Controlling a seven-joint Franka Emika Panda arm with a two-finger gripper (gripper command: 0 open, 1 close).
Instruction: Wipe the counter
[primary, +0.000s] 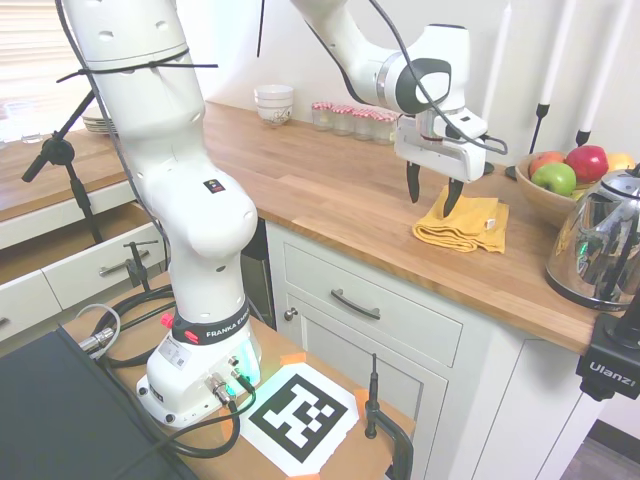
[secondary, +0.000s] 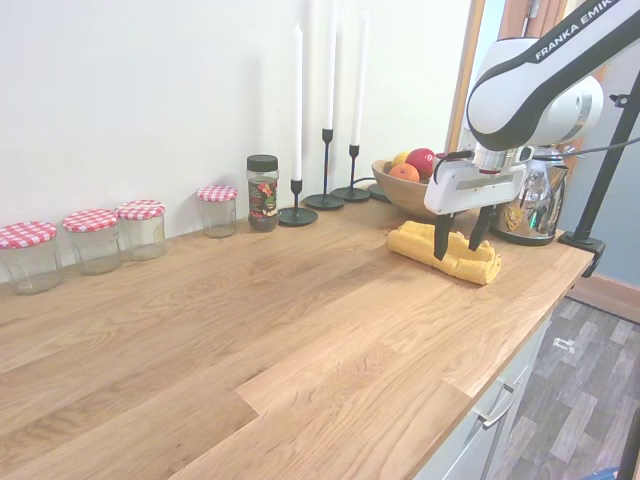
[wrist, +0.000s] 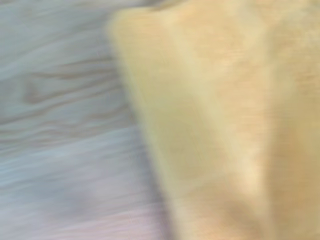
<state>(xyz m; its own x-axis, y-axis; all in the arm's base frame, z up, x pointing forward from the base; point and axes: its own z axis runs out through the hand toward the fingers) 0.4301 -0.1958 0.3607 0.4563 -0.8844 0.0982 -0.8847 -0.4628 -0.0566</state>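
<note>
Exterior views, pincer (primary: 433, 199) spread (pointing down), above yellow cloth (primary: 470, 222)

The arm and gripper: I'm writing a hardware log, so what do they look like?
The arm is glossy white with rounded segments, "FRANKA EMIKA" lettering in white on black, a dark ring at the base and a black disc at the wrist joint. Black cables run along it, tied on with black straps. The gripper has a boxy white body and two slim black fingers.

wall (secondary: 150, 90): plain white | floor (secondary: 580, 400): grey wood-look planks | cabinets (primary: 400, 340): white panelled
</note>
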